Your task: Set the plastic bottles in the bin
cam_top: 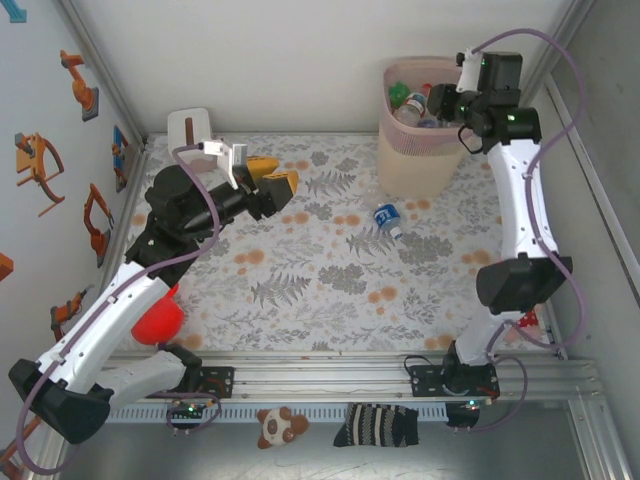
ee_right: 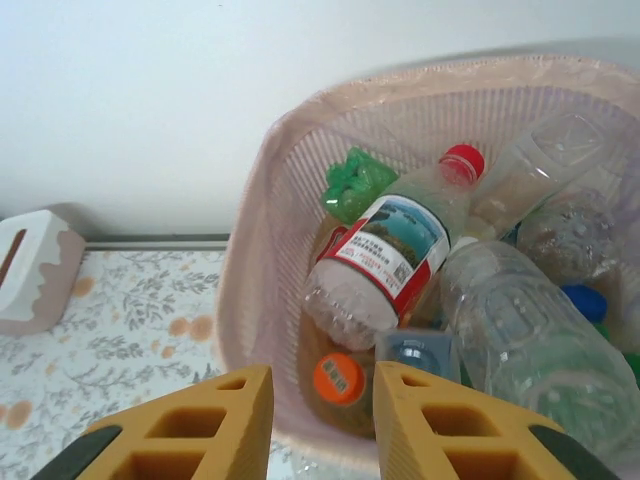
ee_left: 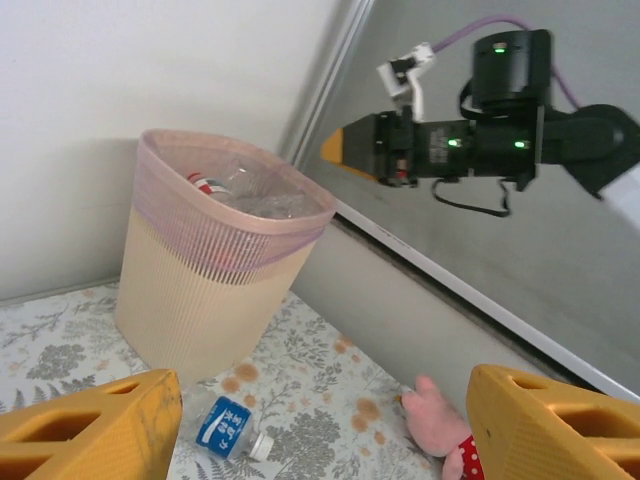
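pale beige bin [cam_top: 415, 175] rimmed in pink, blue-labelled clear bottle [cam_top: 387, 219] at its seven o'clock, white tablecloth [cam_top: 320, 290] with grey leaves, orange blossoms.

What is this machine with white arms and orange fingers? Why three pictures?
It is a robot with two arms. One picture looks down from above; the other two come from cameras on its wrists. The left end effector and right end effector, its orange claws, are open, holding nothing. The bin has many bottles inside. One bottle with a blue label lies on the flowery table near the bin. A white tissue box sits at the back.
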